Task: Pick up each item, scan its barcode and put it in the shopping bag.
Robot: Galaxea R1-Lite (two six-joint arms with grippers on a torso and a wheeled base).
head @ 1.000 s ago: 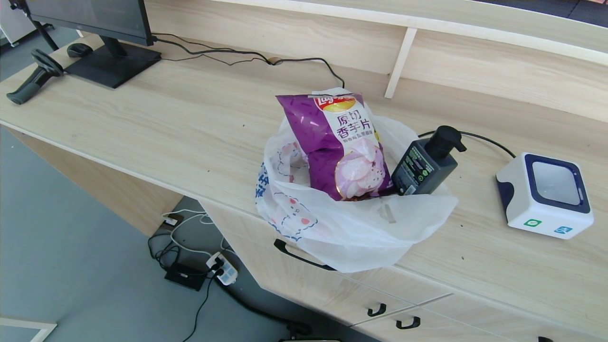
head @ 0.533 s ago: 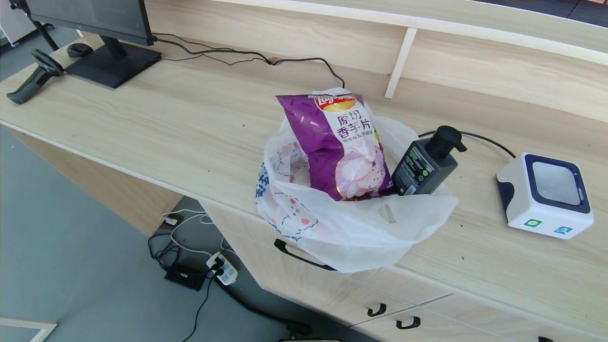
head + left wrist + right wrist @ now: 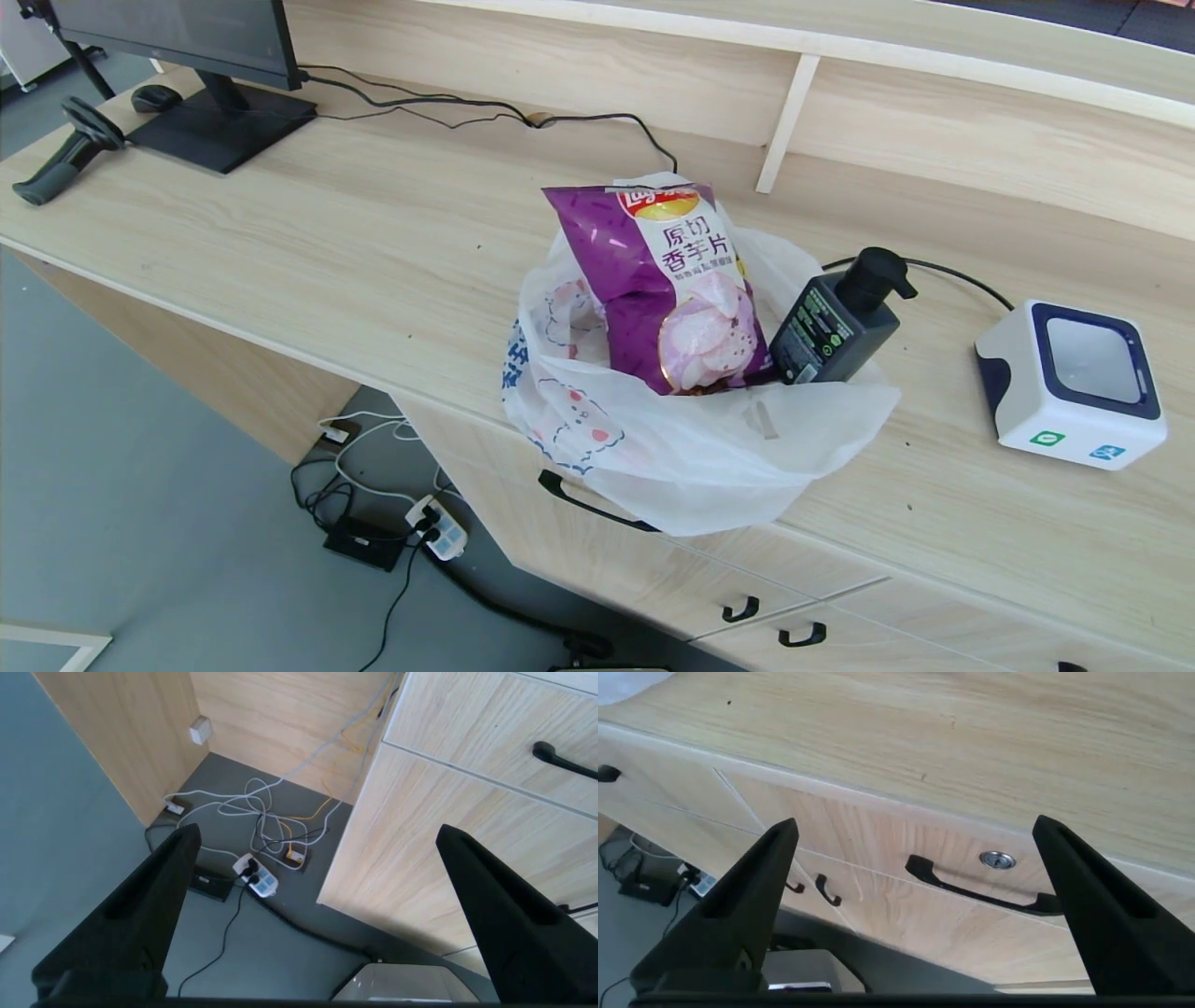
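Observation:
A white shopping bag (image 3: pixel 672 439) sits at the front edge of the wooden counter (image 3: pixel 327 252). Inside it stand a purple chip bag (image 3: pixel 663 285) and a dark pump bottle (image 3: pixel 840 322), both leaning and sticking out of the top. A white and blue barcode scanner (image 3: pixel 1074 383) rests on the counter to the bag's right. My left gripper (image 3: pixel 318 905) hangs open below the counter, over the floor beside the cabinet. My right gripper (image 3: pixel 915 905) is open too, low in front of the counter's drawers (image 3: pixel 971 873).
A monitor (image 3: pixel 187 56), a mouse (image 3: pixel 154 96) and a handheld scanner (image 3: pixel 61 154) stand at the counter's far left. Cables run along the back. A power strip (image 3: pixel 257 877) and loose cords lie on the floor under the counter. Drawer handles (image 3: pixel 588 504) jut from the front.

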